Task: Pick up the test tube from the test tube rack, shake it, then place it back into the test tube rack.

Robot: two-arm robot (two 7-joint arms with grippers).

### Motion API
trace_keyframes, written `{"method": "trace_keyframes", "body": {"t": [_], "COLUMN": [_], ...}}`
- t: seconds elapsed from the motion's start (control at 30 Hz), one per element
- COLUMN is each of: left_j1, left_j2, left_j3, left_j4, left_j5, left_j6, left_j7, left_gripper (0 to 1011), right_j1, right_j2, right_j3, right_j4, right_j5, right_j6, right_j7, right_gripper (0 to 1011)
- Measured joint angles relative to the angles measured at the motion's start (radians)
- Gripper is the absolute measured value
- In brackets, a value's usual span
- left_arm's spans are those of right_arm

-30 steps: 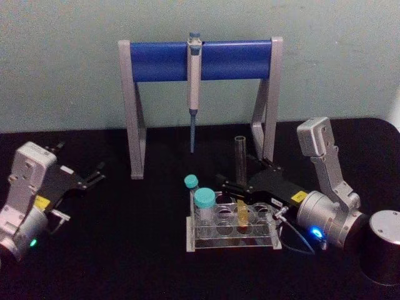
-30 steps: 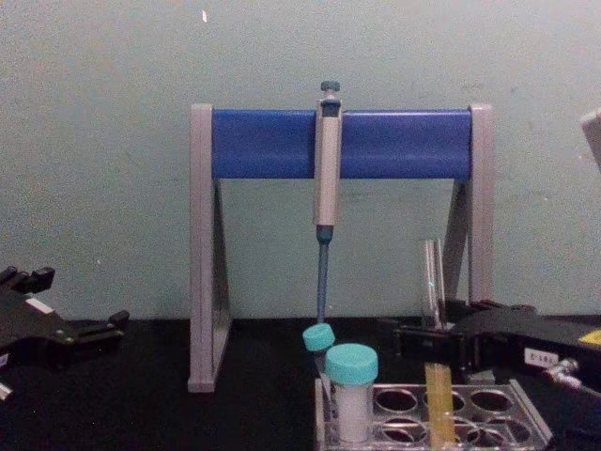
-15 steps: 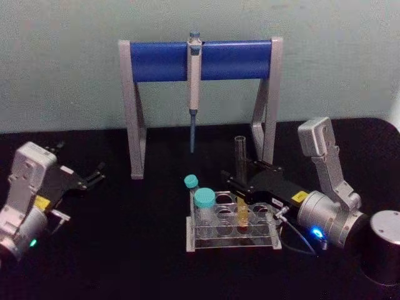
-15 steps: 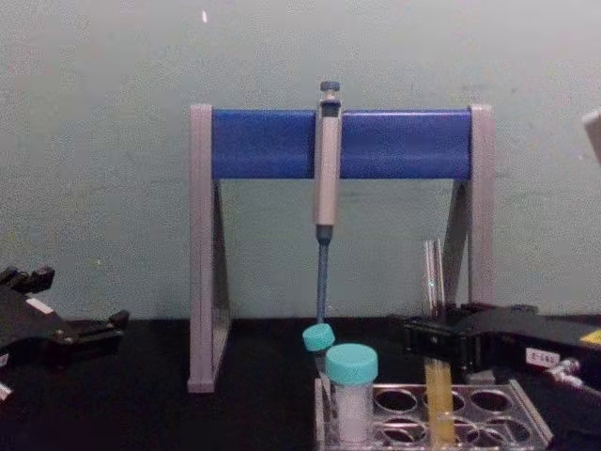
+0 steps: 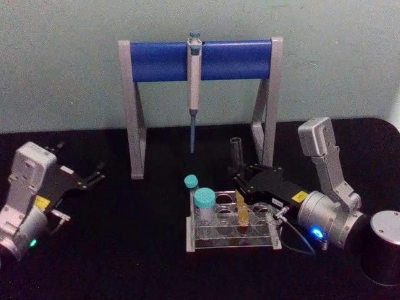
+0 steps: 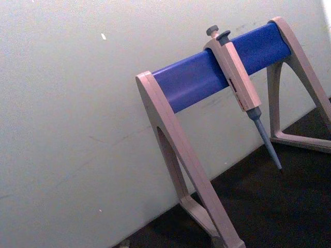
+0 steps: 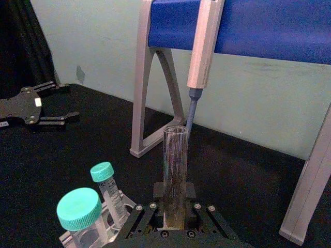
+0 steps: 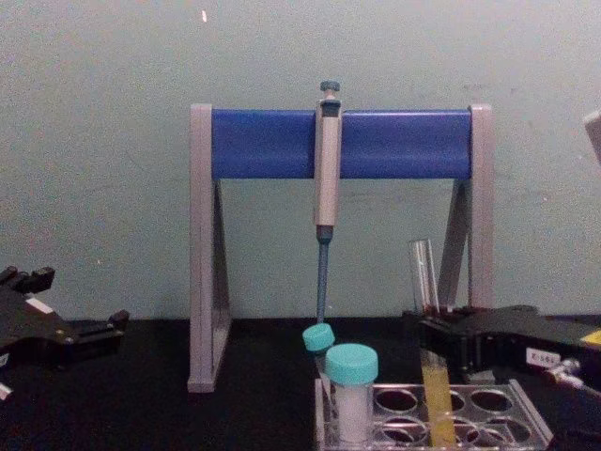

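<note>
Low in the middle of the head view, the right gripper has its fingers closed on the tube about halfway up, just above the rack. The tube leans a little, its open top toward the left of the frame and its yellow end down in a hole near the rack's middle. The left gripper lies at the left edge, well apart, fingers spread and holding nothing.

Arm housings are silver-grey; both black hands carry yellow labels. The right hand has a blue wrist light and thin cable; the left hand, a green light.
</note>
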Motion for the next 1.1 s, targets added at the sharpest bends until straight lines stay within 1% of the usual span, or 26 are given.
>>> {"method": "trace_keyframes", "body": {"t": [0.5,0.6,0.63,0.67,0.7,0.8,0.93,1.0,1.1], "left_j1": [0.000,0.000,0.000,0.000,0.000,0.000,0.000,0.000,0.000], "left_j2": [0.000,0.000,0.000,0.000,0.000,0.000,0.000,0.000,0.000], "left_j3": [0.000,0.000,0.000,0.000,0.000,0.000,0.000,0.000,0.000], "left_j4": [0.000,0.000,0.000,0.000,0.000,0.000,0.000,0.000,0.000], "left_j5": [0.000,0.000,0.000,0.000,0.000,0.000,0.000,0.000,0.000], "left_j6": [0.000,0.000,0.000,0.000,0.000,0.000,0.000,0.000,0.000], "left_j7": [0.000,0.000,0.000,0.000,0.000,0.000,0.000,0.000,0.000], "left_gripper": [1010,1010,1010,1010,1010,1010,1010,1010,1010], "right_j1": [0.000,-0.006,-0.011,-0.011,-0.017,-0.029,-0.049,-0.069,-0.084], "right_j2": [0.000,-0.002,-0.004,-0.004,-0.005,-0.008,-0.007,-0.005,-0.004], "right_j3": [0.000,0.005,0.009,0.009,0.012,0.021,0.033,0.042,0.050], "right_j4": [0.000,-0.001,-0.003,-0.003,-0.004,-0.010,-0.022,-0.034,-0.044], "right_j5": [0.000,-0.004,-0.007,-0.007,-0.011,-0.015,-0.022,-0.031,-0.040], "right_j6": [0.000,-0.021,-0.038,-0.038,-0.054,-0.082,-0.116,-0.152,-0.178], "right_j7": [0.000,0.000,0.001,0.001,0.002,0.005,0.007,0.008,0.008], "right_gripper": [220,220,220,220,220,220,220,220,220]}}
